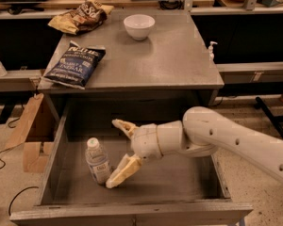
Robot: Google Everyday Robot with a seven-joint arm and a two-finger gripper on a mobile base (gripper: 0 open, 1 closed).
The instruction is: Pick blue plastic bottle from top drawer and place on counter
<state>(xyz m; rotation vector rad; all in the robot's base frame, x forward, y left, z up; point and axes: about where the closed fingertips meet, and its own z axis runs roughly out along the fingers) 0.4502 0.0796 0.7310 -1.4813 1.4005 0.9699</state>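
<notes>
Upright on the floor of the top drawer [56, 173], pulled out below the front edge of the bench [179, 65], roughly under its front-left corner: the blue plastic bottle [97, 160], white cap up. Just right of it, the claw [112, 153], spread wide, with one finger reaching past the cap toward the bench's front edge and the other down beside the base. Hard to tell whether touching. Nothing pinched yet.

Likely trouble, left to right:
- Nudging the base with the lower finger before closing, tipping a light, tall bottle toward the drawer's left wall and setting it rolling.
- Closing off-centre or only on the cap, then slipping out on the lift.
- On the way up, clipping the bench's front edge with bottle or arm [236, 140].
- Little free room at the front-left corner, taken by the blue chip bag [70, 65]. More space toward the front-right corner, clear of the white bowl [138, 26] near the back edge.

Writing:
- White block lettering on the blue bag, lower line looking like "VINEGAR", brand line too blurred to read.
- Nothing legible on the crumpled bag [82, 15] at the back-left corner.
- Small print on the bottle's pale label, unreadable.
</notes>
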